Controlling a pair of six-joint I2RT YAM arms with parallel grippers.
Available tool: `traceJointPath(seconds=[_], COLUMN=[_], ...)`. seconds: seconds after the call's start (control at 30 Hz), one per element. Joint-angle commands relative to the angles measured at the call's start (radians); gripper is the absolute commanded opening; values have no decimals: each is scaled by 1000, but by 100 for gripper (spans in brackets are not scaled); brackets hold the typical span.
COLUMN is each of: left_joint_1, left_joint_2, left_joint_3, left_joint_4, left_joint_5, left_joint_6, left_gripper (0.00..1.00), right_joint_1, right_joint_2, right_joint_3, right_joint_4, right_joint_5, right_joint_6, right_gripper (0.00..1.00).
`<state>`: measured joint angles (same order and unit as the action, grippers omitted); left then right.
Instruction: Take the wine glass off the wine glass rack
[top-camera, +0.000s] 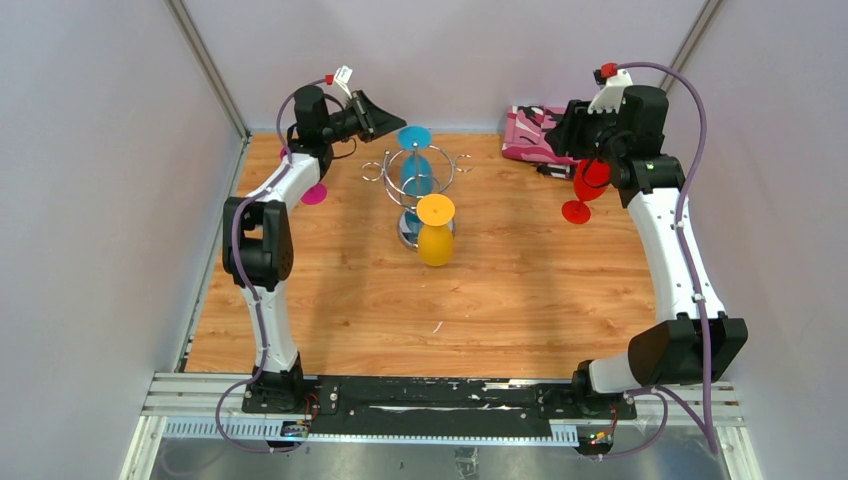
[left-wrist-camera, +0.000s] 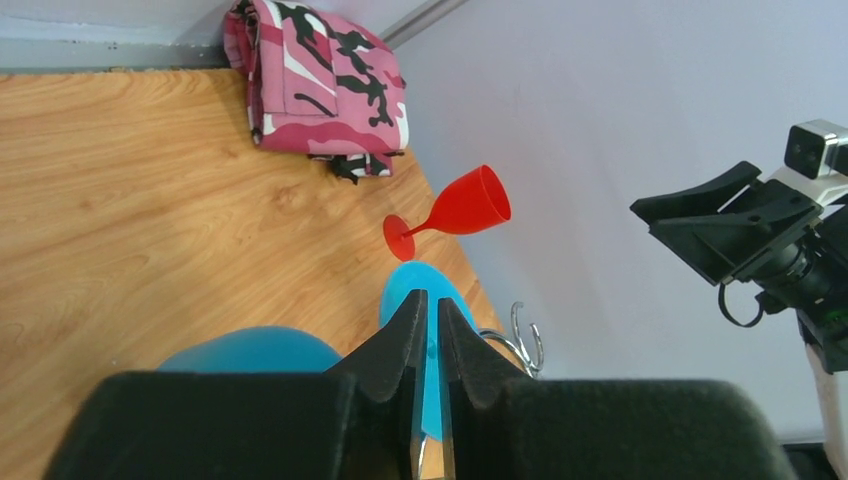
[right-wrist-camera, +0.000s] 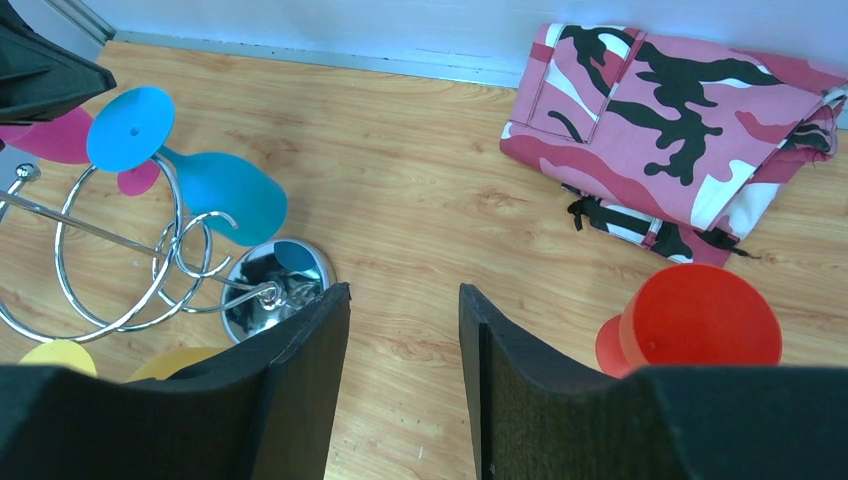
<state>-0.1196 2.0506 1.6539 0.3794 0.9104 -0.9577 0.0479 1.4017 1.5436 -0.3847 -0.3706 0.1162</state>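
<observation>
The chrome wine glass rack stands at the back middle of the table. A blue wine glass hangs on it upside down, foot up. A yellow wine glass hangs on its near side. My left gripper is shut with only a thin gap and empty. It hovers just left of and behind the blue glass's foot. One curled arm of the rack shows to the gripper's right. My right gripper is open and empty above the table, right of the rack's mirrored base.
A red wine glass stands on the table under my right wrist, also in the right wrist view. A pink camouflage cloth lies folded in the back right corner. A magenta glass sits by my left arm. Walls close the back and sides.
</observation>
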Motion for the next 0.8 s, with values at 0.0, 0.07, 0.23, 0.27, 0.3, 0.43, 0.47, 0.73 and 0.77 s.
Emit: traceJointPath(seconds=[0.0,0.07,0.23,0.27,0.3,0.43,0.47,0.73,0.77], left_joint_1=[8,11,22,23,22,23,23,16,14], left_joint_2=[13,13,7,7,7,5,8,-3,-7], left_joint_3=[26,22,9,10,12,15,14,-13,-15], left_joint_4=[24,19,15,8,-6,-68,-69,-70,-70], left_joint_5=[27,25,20,20,17,2,2,18,20], left_joint_6=[4,7,14,22,35,86,87,99,103], left_gripper=[19,29,42,42,42,43,43,37,36], right_joint_1=[8,9,9,9,9,9,9,9,8], right_joint_2=[2,1,-2,-4,-5,-5,-4,3,3], right_joint_3=[-15,-16,-23,-25,-26,-28,-29,-29,-31], right_joint_4=[22,24,29,31,33,40,40,44,45], right_joint_5=[-19,-23,-31,-32,-35,-45,-45,-48,-48], right_joint_6=[11,11,11,11,11,15,16,20,21], right_gripper=[49,49,49,49,49,49,49,48,48])
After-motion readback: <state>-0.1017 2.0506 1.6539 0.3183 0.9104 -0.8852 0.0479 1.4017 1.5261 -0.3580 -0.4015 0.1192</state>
